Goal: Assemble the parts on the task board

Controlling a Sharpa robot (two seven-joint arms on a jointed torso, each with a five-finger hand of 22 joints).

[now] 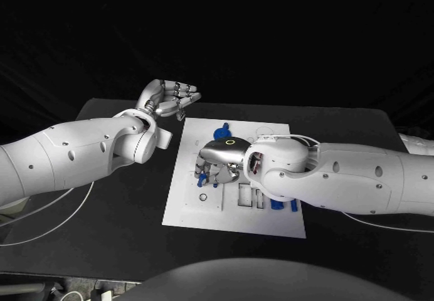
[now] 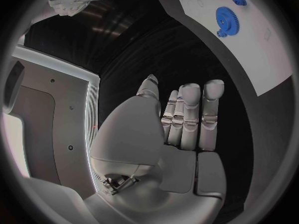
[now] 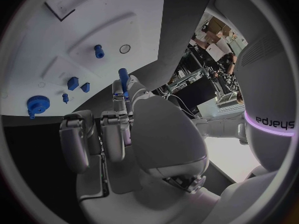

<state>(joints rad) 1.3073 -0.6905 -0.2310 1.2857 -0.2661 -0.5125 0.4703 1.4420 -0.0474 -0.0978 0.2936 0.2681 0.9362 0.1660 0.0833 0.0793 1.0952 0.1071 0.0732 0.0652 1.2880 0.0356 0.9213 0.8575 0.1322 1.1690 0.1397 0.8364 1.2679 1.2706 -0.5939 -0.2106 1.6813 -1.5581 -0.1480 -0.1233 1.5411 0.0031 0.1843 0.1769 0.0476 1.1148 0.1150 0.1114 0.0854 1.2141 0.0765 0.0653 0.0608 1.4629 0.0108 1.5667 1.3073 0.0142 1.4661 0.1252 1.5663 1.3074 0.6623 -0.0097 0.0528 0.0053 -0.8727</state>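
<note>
**Right hand holds a blue peg over the white board**

The white board (image 1: 194, 207) lies in the middle of the black table (image 1: 108, 238). Several small blue parts sit on it: a blue gear (image 2: 228, 19) near its far edge, also seen in the right wrist view, along with two small blue blocks (image 3: 77, 85) side by side, a short blue pin (image 3: 98, 51) standing beside a small round hole (image 3: 125, 49), and another tiny blue piece (image 3: 65, 98) between the blocks and the gear. A further blue piece (image 1: 293, 205) lies at the board's near right edge, partly under the right arm.

The right hand (image 1: 217, 164) hovers over the middle of the board, fingers pointing down. It pinches a blue peg (image 3: 123, 79) between its fingertips (image 3: 118, 92), the peg sticking out beyond them towards the board; the peg does not touch the board.

The left hand (image 1: 170, 97) is off the board, above the table near the board's far left corner. Its fingers are curled partly inward and it holds nothing.
</note>
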